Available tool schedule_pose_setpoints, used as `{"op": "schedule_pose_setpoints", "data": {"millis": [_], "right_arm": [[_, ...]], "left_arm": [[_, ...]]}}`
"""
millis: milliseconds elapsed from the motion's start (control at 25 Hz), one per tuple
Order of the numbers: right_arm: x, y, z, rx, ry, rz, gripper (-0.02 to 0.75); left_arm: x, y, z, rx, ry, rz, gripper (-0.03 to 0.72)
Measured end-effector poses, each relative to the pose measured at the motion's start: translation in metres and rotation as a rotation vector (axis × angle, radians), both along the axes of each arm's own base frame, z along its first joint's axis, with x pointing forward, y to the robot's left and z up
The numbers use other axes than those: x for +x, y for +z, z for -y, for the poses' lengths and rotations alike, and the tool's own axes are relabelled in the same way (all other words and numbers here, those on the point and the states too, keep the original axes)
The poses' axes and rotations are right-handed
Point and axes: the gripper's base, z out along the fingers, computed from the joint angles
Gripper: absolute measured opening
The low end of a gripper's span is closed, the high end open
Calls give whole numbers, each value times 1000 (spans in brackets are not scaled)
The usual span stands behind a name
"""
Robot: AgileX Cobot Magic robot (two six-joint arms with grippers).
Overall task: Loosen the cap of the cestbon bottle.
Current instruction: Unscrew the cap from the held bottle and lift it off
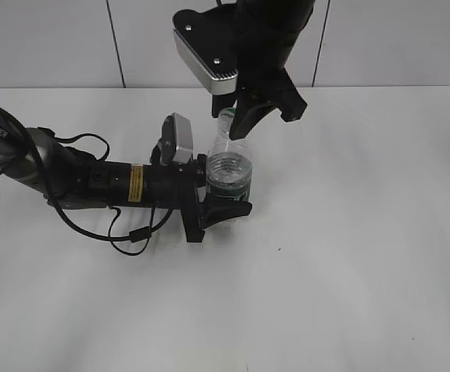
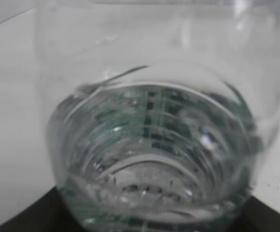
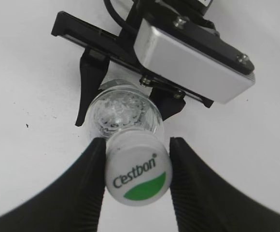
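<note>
The cestbon bottle point(image 1: 229, 174) stands upright on the white table, clear and ribbed, with water and a green label band. My left gripper point(image 1: 217, 191) is shut on its lower body from the left. The bottle fills the left wrist view point(image 2: 154, 145). The cap point(image 3: 137, 174), white with "Cestbon" lettering and a green mark, sits on the bottle's neck point(image 3: 123, 108). My right gripper point(image 3: 137, 141) comes down from above, and its two black fingers press the cap's sides. In the exterior view the right gripper point(image 1: 260, 120) partly hides the cap point(image 1: 225, 116).
The left arm lies low across the table point(image 1: 349, 256) from the left, with a black cable loop point(image 1: 132, 232) beside it. The left arm's wrist camera housing point(image 3: 193, 60) sits just left of the bottle. A tiled wall point(image 1: 54, 39) runs along the back.
</note>
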Motion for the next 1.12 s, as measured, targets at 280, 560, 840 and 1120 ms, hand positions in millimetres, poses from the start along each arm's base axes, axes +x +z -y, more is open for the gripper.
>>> {"op": "schedule_pose_setpoints", "data": {"millis": [280, 560, 840, 1120], "right_arm": [[0, 0, 0, 10, -54, -25, 303], [-1, 0, -1, 21, -84, -43, 313], [-1, 1, -3, 42, -148, -66, 377], [-1, 1, -4, 65, -250, -112, 445]], "left_arm": [[0, 0, -1, -3, -5, 1, 404], [-1, 0, 0, -4, -12, 1, 404], [-2, 0, 0, -7, -20, -9, 404], [-2, 0, 0, -8, -24, -10, 404]]}}
